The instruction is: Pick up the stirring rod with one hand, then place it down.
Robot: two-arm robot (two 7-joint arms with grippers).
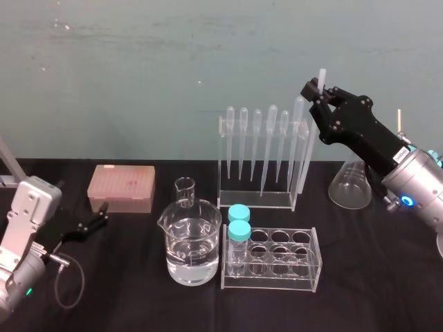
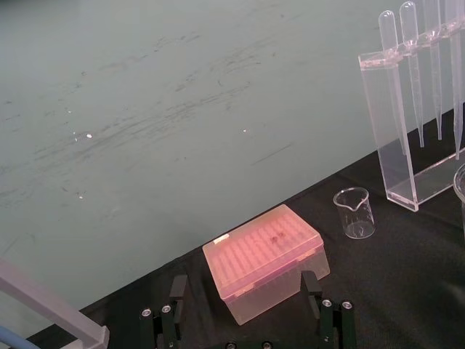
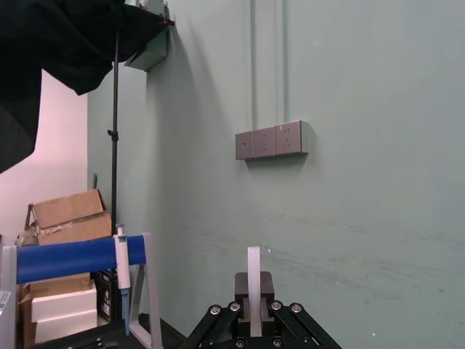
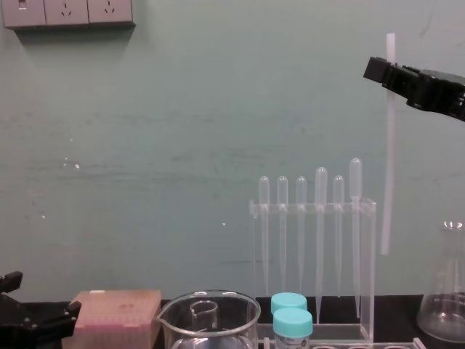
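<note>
Head view: the right gripper (image 1: pixel 322 95) clamps the stirring rod (image 1: pixel 321 76) near its top, above the right end of the pipette rack (image 1: pixel 263 197). The left gripper (image 1: pixel 99 216) sits parked far left, fingers spread. Chest view: the stirring rod hangs upright, its lower end just beside the rack's right edge and apart from the flask (image 4: pixel 445 313).

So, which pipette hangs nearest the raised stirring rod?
The rightmost pipette in the rack, beside the stirring rod held up by the right end effector; the other five hang farther left.
</note>
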